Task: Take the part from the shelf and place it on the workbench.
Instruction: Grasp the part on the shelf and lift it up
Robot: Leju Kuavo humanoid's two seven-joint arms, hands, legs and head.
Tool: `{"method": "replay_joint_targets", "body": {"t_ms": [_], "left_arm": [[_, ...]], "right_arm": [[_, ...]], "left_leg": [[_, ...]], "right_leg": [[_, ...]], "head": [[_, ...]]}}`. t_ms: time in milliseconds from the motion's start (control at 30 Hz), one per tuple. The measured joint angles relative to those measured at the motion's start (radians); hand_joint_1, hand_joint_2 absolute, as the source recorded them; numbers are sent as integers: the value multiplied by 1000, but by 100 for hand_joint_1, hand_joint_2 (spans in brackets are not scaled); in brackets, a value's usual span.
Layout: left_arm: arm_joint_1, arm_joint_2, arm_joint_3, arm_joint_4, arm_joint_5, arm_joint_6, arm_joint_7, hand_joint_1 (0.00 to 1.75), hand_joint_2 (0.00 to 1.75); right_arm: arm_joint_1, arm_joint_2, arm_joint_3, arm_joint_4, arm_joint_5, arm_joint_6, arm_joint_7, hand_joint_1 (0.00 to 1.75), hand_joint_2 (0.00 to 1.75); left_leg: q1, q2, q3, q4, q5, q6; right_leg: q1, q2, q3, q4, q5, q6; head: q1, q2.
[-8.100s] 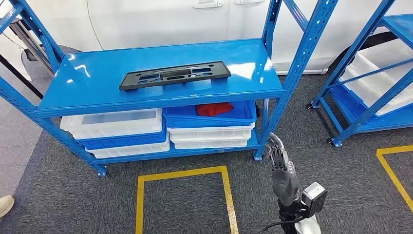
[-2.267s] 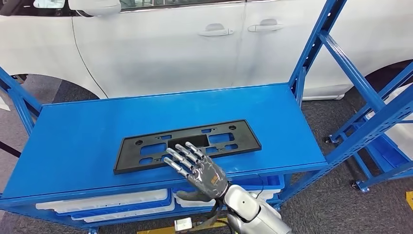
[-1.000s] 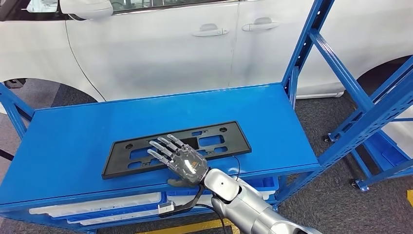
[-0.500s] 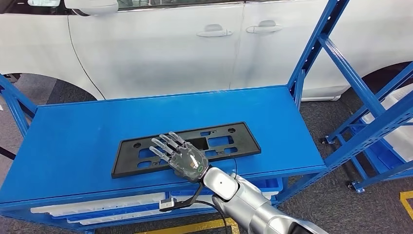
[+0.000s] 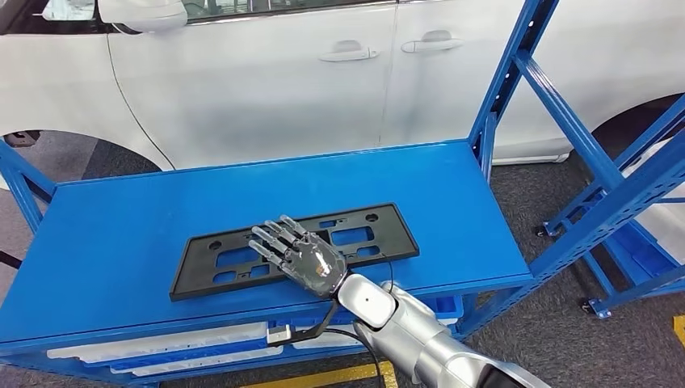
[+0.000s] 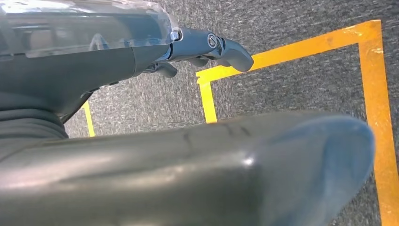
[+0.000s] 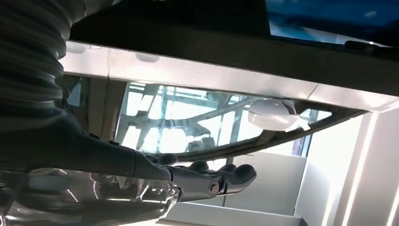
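On the blue shelf (image 5: 121,242), your right hand (image 5: 300,257) has crept slightly further over the black part (image 5: 295,247) than half a second ago. Its fingers (image 5: 271,236) lie spread and flat, palm down above the part's middle, gripping nothing. Contact cannot be confirmed. Your left hand (image 6: 211,47) hangs over the floor, fingers loosely extended.
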Motion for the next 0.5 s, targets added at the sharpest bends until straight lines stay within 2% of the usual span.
{"method": "replay_joint_targets", "body": {"t_ms": [33, 67, 100, 133, 200, 233, 300, 367, 433, 500], "left_arm": [[1, 0, 0, 0, 0, 0, 0, 0, 0], [1, 0, 0, 0, 0, 0, 0, 0, 0], [2, 0, 0, 0, 0, 0, 0, 0, 0], [3, 1, 0, 0, 0, 0, 0, 0, 0], [2, 2, 0, 0, 1, 1, -1, 0, 0], [2, 2, 0, 0, 1, 1, -2, 0, 0], [0, 2, 0, 0, 3, 1, -3, 0, 0], [1, 3, 0, 0, 3, 1, -3, 0, 0], [3, 3, 0, 0, 3, 1, -3, 0, 0], [2, 3, 0, 0, 3, 1, -3, 0, 0]], "right_arm": [[0, 0, 0, 0, 2, 0, 0, 0, 175], [0, 0, 0, 1, 3, 0, 0, 0, 175], [0, 0, 0, 2, 6, 1, 0, 35, 175], [0, 0, 0, 3, 11, 3, 3, 78, 175], [-1, 1, 0, 7, 25, 14, 15, 164, 175], [-3, 1, 0, 11, 31, 21, 25, 173, 175], [-9, 1, -3, 29, 38, 34, 49, 175, 175], [-16, 1, -11, 59, 37, 41, 72, 175, 175], [-23, -1, -25, 93, 31, 41, 84, 175, 175], [-34, -4, -39, 125, 25, 40, 91, 175, 175]], "left_leg": [[2, 0, -34, 70, -30, -4], [3, 0, -60, 122, -46, -7], [3, 0, -72, 141, -43, -8], [4, 0, -63, 119, -20, -8], [5, 0, -9, 3, 49, -6], [5, 1, 21, -59, 73, -3], [2, 0, 50, -126, 89, 6], [-3, -1, 53, -138, 88, 19], [-1, -1, 53, -141, 92, 31], [2, 0, 53, -146, 97, 44]], "right_leg": [[0, -1, 0, 1, 0, -1], [1, -1, -1, 1, -1, -1], [1, -1, -1, 3, -2, -1], [1, 0, 0, 4, -3, 0], [0, 1, 2, 8, -7, 4], [0, 2, 3, 10, -9, 7], [4, 2, -1, 14, -11, 15], [6, 3, -5, 15, -9, 25], [5, 3, -7, 21, -16, 36], [3, 3, -37, 87, -58, 47]], "head": [[0, 0], [0, 0], [0, 0], [0, 0], [0, 0], [0, 0], [0, 0], [0, 0], [0, 0], [0, 0]]}}
